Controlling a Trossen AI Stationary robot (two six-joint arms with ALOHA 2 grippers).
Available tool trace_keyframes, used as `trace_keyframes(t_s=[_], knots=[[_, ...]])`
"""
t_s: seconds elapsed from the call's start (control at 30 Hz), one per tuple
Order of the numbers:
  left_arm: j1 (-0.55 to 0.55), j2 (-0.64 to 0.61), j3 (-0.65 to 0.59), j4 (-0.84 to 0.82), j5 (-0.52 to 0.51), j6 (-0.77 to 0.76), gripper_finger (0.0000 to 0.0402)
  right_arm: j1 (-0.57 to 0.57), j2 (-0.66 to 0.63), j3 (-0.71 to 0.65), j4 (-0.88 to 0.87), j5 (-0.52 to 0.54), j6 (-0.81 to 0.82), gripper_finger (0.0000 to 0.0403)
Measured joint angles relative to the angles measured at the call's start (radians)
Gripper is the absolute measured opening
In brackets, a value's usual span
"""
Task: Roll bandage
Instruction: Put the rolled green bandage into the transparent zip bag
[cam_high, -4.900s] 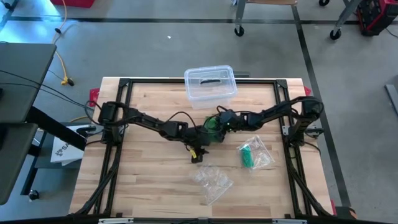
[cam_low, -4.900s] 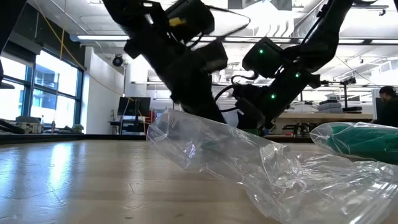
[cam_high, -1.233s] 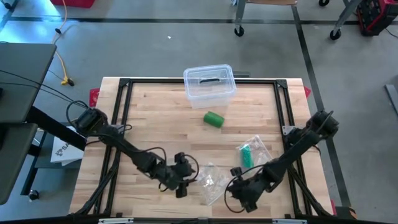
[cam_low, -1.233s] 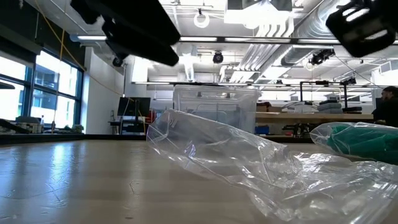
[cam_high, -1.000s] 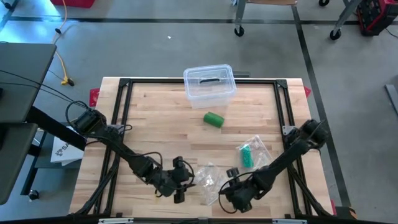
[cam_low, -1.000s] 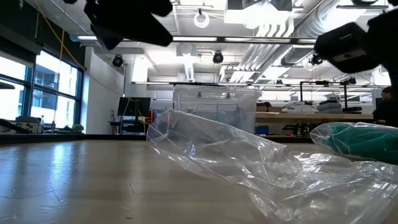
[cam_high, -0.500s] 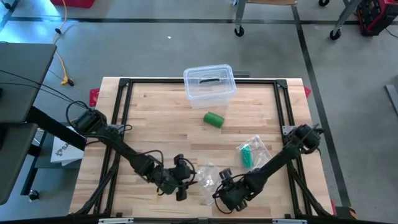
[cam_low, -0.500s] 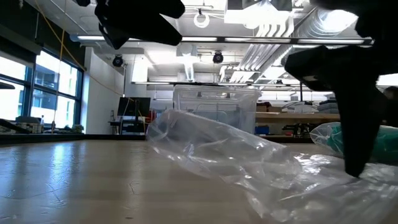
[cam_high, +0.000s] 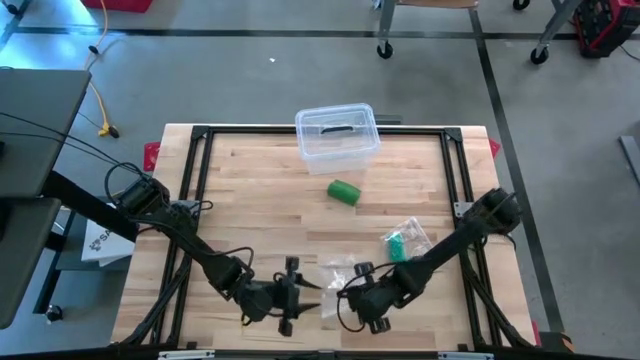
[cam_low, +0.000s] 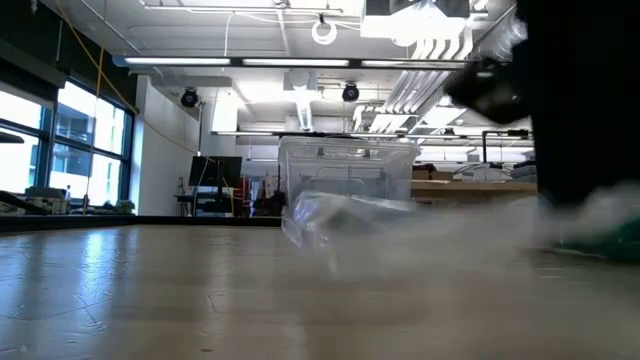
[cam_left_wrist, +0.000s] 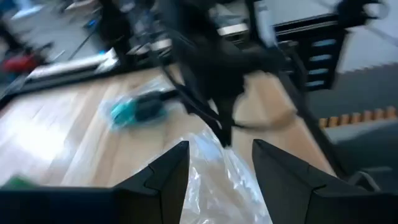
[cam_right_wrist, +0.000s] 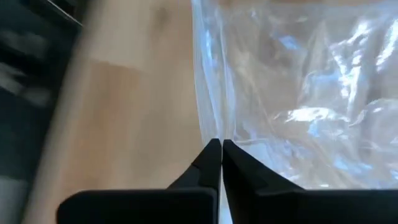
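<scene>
Green bandage roll (cam_high: 343, 191) lies on its side on the table (cam_high: 250, 200), toward the far edge, just in front of the clear lidded box (cam_high: 337, 138); compact, wound tight. Right gripper (cam_right_wrist: 221, 163) at the near edge, fingers pinched together on the edge of an empty clear bag (cam_right_wrist: 298, 93). Left gripper (cam_left_wrist: 219, 163) beside it, fingers spread, holding nothing. A 2nd bag w/ green contents (cam_high: 405, 244) sits nearer the right edge.

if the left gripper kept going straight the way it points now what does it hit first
Most likely the empty clear plastic bag, which lies right ahead between the open fingers of the left gripper; the right gripper is just beyond, though depth is unclear.
</scene>
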Motion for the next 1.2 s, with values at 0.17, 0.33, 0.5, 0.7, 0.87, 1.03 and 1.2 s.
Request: trace_keyframes(t_s=[0.17,0.33,0.5,0.7,0.87,1.03,1.2], knots=[[-0.002,0.0,0.0,0.046,0.098,0.056,0.017,-0.026,-0.09,0.001,0.03,-0.112,0.079,0.0001],[0.025,0.017,0.0,0.103,0.143,0.055,0.017,-0.048,-0.115,0.002,0.045,-0.008,0.074,0.0],[0.068,0.077,0.002,0.136,0.125,0.027,0.017,-0.059,-0.114,0.002,0.055,0.11,0.054,0.0],[0.109,0.114,0.0,0.091,0.141,-0.108,0.017,-0.059,-0.114,0.002,0.092,0.13,0.044,0.0],[0.138,0.12,0.0,0.037,0.22,-0.138,0.017,-0.055,-0.114,0.002,0.141,0.13,0.037,0.0],[0.145,0.12,0.0,0.032,0.232,-0.166,0.017,-0.055,-0.114,0.002,0.156,0.158,0.043,0.0],[0.146,0.12,0.0,-0.01,0.222,-0.209,0.0159,-0.054,-0.114,0.002,0.174,0.164,0.039,0.0]])
